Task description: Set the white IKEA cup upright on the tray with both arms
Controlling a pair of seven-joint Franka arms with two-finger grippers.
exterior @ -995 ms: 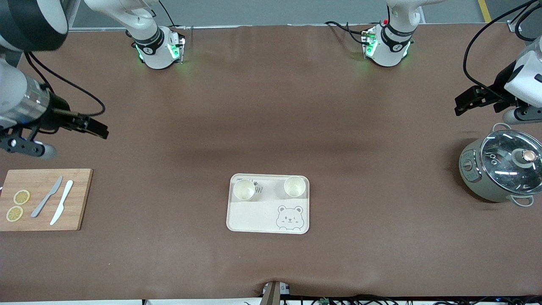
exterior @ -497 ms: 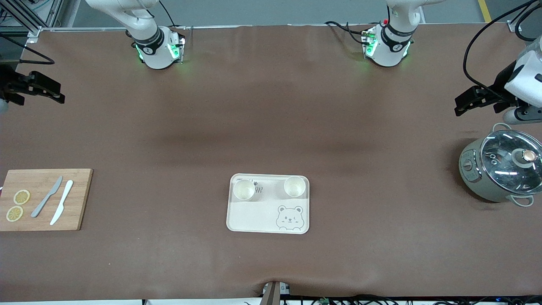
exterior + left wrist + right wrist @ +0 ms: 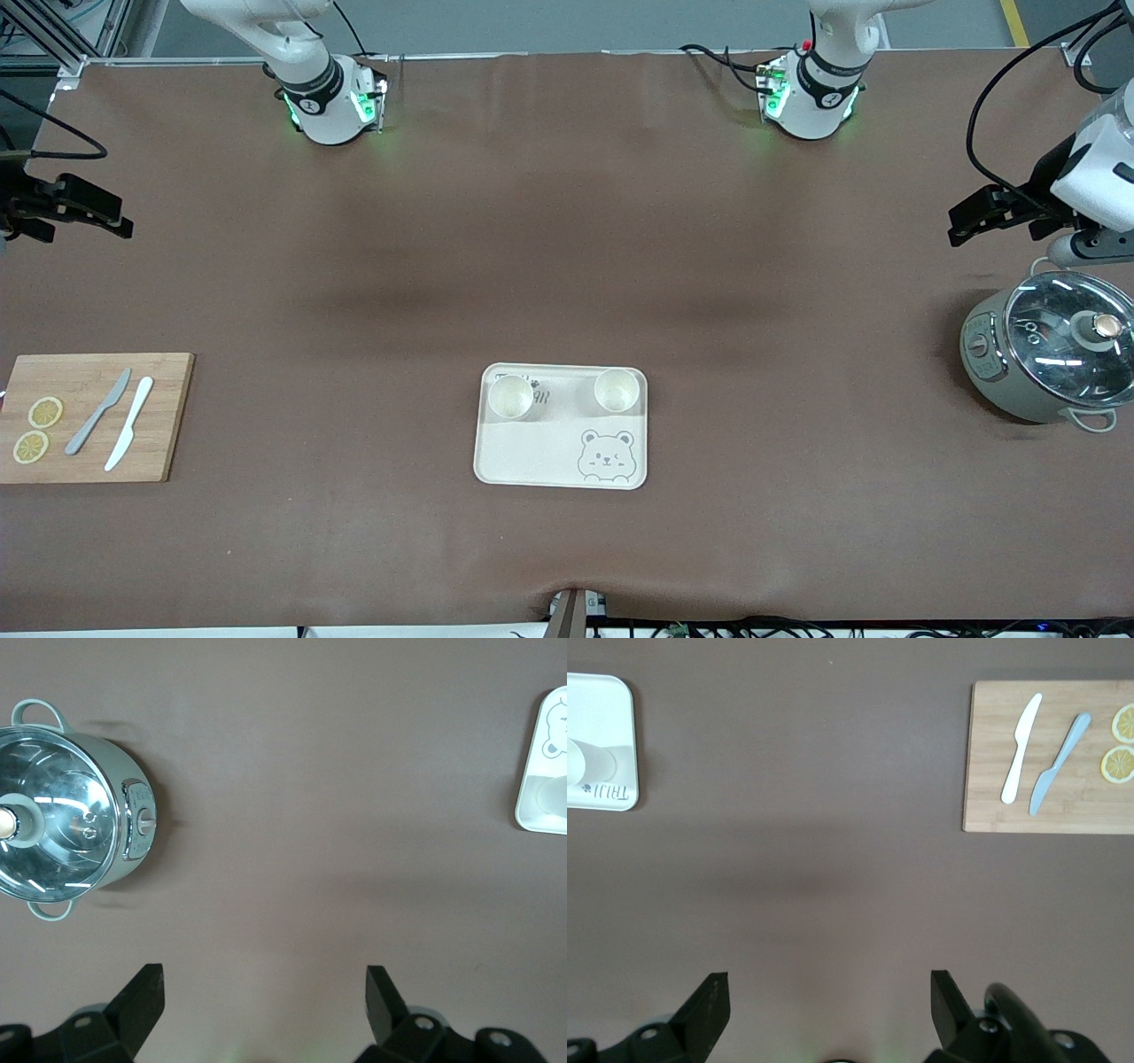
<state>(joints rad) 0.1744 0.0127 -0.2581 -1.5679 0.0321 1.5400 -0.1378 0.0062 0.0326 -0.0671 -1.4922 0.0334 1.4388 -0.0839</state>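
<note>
Cups (image 3: 511,396) upright on tray (image 3: 532,456), well apart from both claws.

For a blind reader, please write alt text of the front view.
Two white cups stand upright on a cream bear tray on a brown table. The open right gripper and open left gripper hang over the table's two ends.

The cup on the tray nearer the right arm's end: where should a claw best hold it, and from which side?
Probably from above, one finger inside and one outside the rim: the cup stands upright, mouth open, on the tray. The second cup stands apart, so there is room.
</note>
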